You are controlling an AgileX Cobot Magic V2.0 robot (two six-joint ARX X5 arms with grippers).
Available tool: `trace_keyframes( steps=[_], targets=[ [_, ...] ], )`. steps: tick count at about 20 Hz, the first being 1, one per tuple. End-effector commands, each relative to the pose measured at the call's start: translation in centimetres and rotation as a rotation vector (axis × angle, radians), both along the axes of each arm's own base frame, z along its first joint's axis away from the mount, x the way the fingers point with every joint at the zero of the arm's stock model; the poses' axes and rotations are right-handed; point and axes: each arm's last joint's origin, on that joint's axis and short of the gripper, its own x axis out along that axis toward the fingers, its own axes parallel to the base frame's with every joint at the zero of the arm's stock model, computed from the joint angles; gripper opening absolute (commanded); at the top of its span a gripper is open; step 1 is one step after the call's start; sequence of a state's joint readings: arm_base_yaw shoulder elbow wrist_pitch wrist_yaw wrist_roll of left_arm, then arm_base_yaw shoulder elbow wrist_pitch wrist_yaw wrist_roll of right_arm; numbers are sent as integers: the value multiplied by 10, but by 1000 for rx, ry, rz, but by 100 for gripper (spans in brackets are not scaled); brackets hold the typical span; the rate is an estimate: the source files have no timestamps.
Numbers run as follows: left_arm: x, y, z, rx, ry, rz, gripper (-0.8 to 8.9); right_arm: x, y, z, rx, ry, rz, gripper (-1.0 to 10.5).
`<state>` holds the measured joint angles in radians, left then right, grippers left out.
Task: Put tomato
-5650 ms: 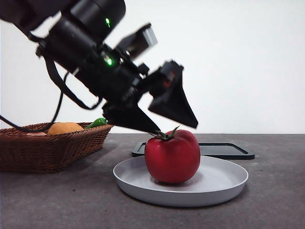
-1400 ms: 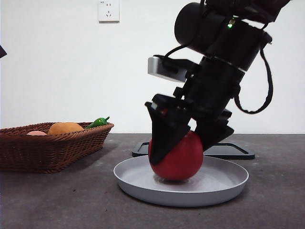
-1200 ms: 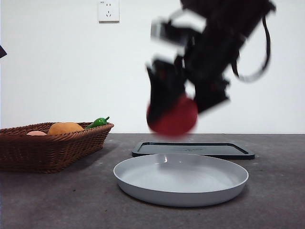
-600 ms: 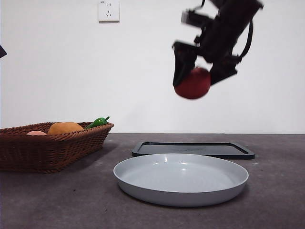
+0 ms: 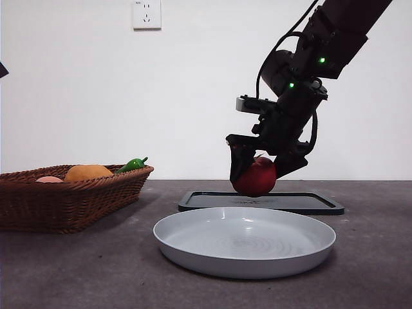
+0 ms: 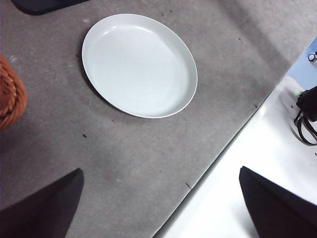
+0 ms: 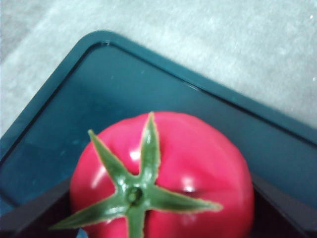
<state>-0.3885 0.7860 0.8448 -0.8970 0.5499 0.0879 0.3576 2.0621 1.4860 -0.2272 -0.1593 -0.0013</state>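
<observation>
Front view: glossy red round tomato (image 5: 254,176) gone from grey round plate (image 5: 244,241), now over dark flat tray (image 5: 302,203) | right gripper (image 5: 257,168) fingers clamped on it | left fingers apart, idle | release probably next

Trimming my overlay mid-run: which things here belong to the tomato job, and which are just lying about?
In the job:
- glossy red round tomato, held over the tray
- right pincer, shut on it
- flat dark rectangular tray
- grey round plate

Lying about:
- brown wicker basket with orange fruit and green chili
</observation>
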Motion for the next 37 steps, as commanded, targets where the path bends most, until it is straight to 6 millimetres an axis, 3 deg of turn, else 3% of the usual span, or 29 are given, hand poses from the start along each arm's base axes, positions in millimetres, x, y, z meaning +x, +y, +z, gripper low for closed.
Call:
trace_keyframes(
  steps=[1, 6, 13, 17, 20, 24, 27, 32, 37],
  targets=[
    [1, -1, 4, -5, -15, -13, 495, 7, 4, -7, -5, -3, 8, 242],
    [1, -1, 4, -5, -15, -13, 496, 7, 3, -10, -7, 8, 6, 244],
    [0, -1, 4, -4, -13, -13, 495, 6, 3, -12, -11, 30, 9, 488],
    [0, -1, 4, -4, -12, -13, 495, 5, 3, -11, -3, 36, 3, 523],
    [0, -1, 4, -4, -12, -13, 495, 1, 1, 1, 6, 37, -7, 565],
    [0, -1, 4, -4, -13, -13, 495, -15, -4, 44, 25, 13, 2, 565],
    [0, -1, 4, -4, -14, -13, 495, -42, -13, 92, 59, -10, 27, 565],
    [0, -1, 4, -4, -13, -13, 495, -116, -37, 177, 122, -55, 107, 565],
    [0, -1, 4, -4, -14, -13, 495, -184, -63, 218, 116, -93, 109, 564]
  ],
)
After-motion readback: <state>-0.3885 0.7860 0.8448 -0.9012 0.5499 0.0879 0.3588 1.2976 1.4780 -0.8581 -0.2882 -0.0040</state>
